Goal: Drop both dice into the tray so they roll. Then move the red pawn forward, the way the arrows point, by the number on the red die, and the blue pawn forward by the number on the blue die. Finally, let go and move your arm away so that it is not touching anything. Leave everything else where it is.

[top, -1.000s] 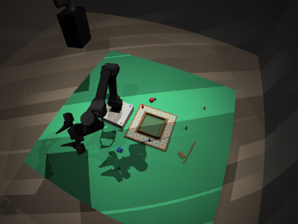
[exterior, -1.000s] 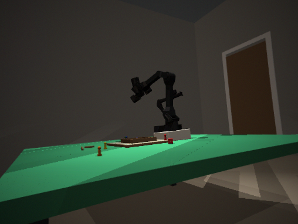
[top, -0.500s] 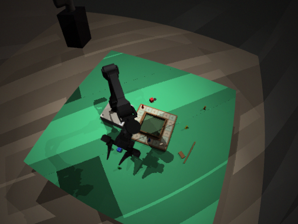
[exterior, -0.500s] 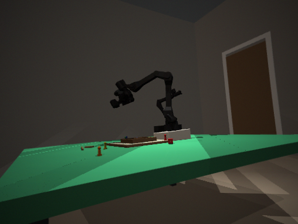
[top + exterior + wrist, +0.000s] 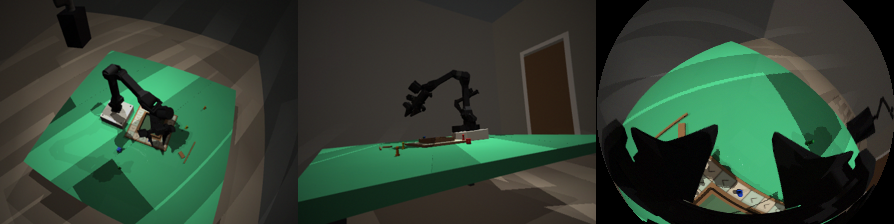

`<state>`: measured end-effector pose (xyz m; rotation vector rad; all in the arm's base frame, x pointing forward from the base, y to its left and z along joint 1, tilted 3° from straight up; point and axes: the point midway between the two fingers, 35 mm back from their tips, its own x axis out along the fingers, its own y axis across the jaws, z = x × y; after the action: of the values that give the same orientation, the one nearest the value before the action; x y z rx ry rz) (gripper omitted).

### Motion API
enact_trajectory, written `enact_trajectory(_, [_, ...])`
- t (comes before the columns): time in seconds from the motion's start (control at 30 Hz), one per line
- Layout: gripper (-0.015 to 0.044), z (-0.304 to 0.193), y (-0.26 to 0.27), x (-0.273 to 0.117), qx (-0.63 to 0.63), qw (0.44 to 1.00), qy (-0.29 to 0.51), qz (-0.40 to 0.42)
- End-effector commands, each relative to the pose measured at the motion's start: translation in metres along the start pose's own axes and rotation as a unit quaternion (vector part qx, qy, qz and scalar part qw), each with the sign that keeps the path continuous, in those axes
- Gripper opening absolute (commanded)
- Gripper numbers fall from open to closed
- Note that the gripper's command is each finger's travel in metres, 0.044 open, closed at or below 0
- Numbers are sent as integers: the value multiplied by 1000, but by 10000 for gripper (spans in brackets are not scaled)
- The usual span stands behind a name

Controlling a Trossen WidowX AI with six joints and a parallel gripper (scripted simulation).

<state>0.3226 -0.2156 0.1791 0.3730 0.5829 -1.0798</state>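
My gripper (image 5: 158, 143) (image 5: 410, 112) (image 5: 745, 132) is open and empty, high above the board (image 5: 133, 128) (image 5: 427, 145) (image 5: 725, 180). The tray (image 5: 436, 140) (image 5: 713, 189) sits in the middle of the board, partly hidden by the arm in the top view. The blue pawn (image 5: 149, 140) (image 5: 424, 137) (image 5: 739, 193) stands on the board's track beside the tray. The blue die (image 5: 119, 149) lies on the table outside the board. The red pawn (image 5: 463, 137) and the red die (image 5: 468, 141) are near the arm's base; the arm hides both in the top view. The die numbers cannot be read.
A yellow pawn (image 5: 186, 127) (image 5: 403, 145) and an orange pawn (image 5: 205, 108) (image 5: 397, 151) stand beyond the board. A brown block (image 5: 181, 155) (image 5: 682, 130) lies beside a thin stick (image 5: 189, 152). A small dark green piece (image 5: 119, 168) (image 5: 810, 142) is on the blue die's side.
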Motion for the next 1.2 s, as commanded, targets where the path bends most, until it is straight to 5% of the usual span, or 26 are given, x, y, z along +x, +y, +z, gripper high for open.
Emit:
enact_trajectory(0.0, [275,-53,50,-23,-9,996,67,65])
enact_trajectory(0.4, [275,-205,121,-126,-59,952,259,154])
enact_trajectory(0.77, [275,-335,78,-235,-145,898,404,100])
enact_trajectory(1.17, [275,-354,71,-230,-151,895,410,93])
